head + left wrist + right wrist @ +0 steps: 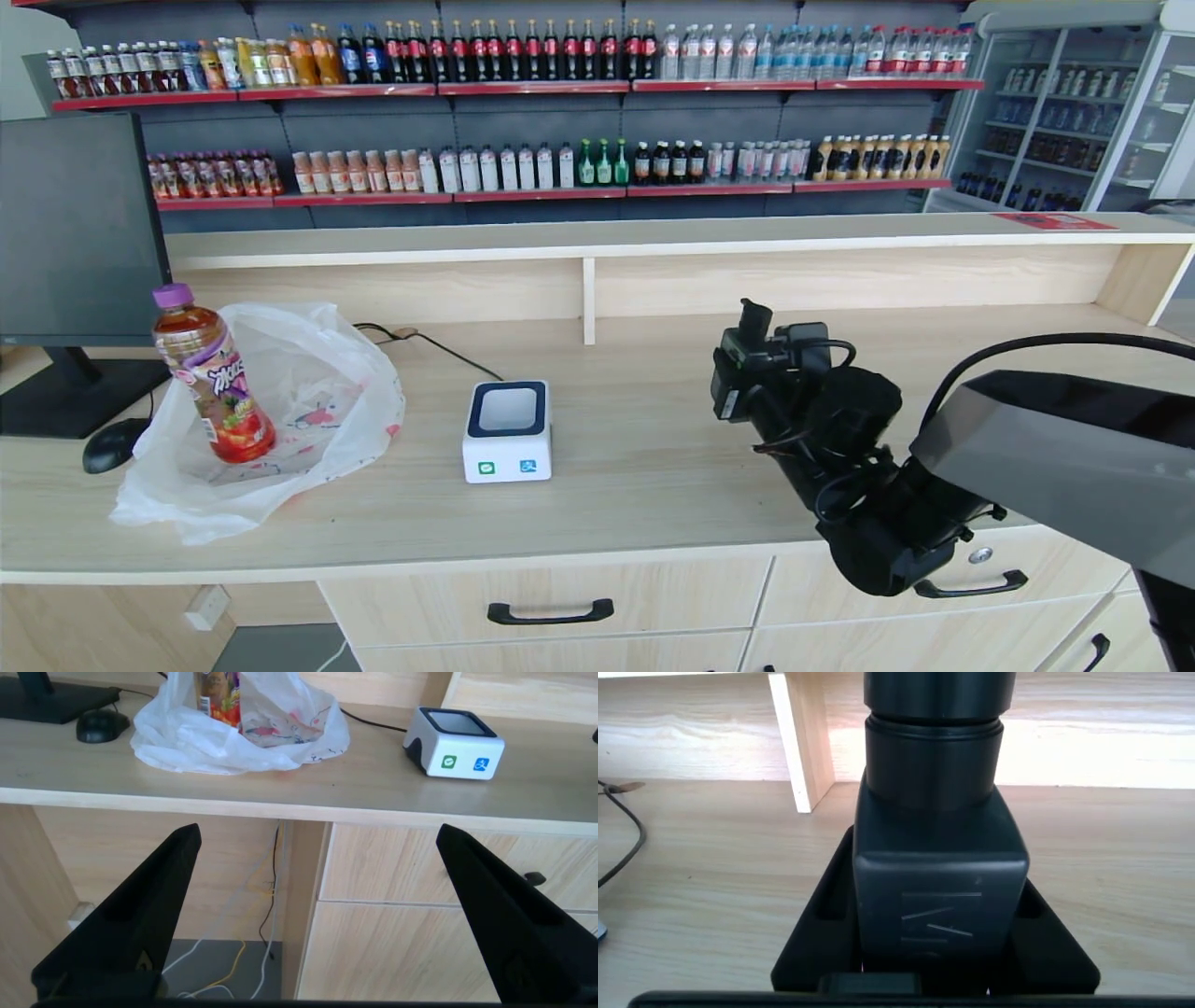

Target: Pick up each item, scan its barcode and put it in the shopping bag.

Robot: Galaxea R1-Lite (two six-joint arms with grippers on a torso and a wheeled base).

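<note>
A tea bottle (213, 378) with a purple cap stands upright on the open white shopping bag (308, 392) at the counter's left; the bag (243, 737) and the bottle (217, 695) also appear in the left wrist view. The white scanner (507, 429) (455, 742) sits mid-counter, window up. My right gripper (744, 373) hangs over the counter right of the scanner, shut on a dark grey squarish bottle (938, 859) whose black cap (754, 322) points toward the back. My left gripper (318, 915) is open and holds nothing, low in front of the counter's drawers.
A monitor (75, 233) and mouse (112, 445) stand left of the bag. A cable (439, 347) runs behind the scanner. A raised back ledge with a divider (588, 299) bounds the counter. Drawers with handles (551, 611) lie below the front edge.
</note>
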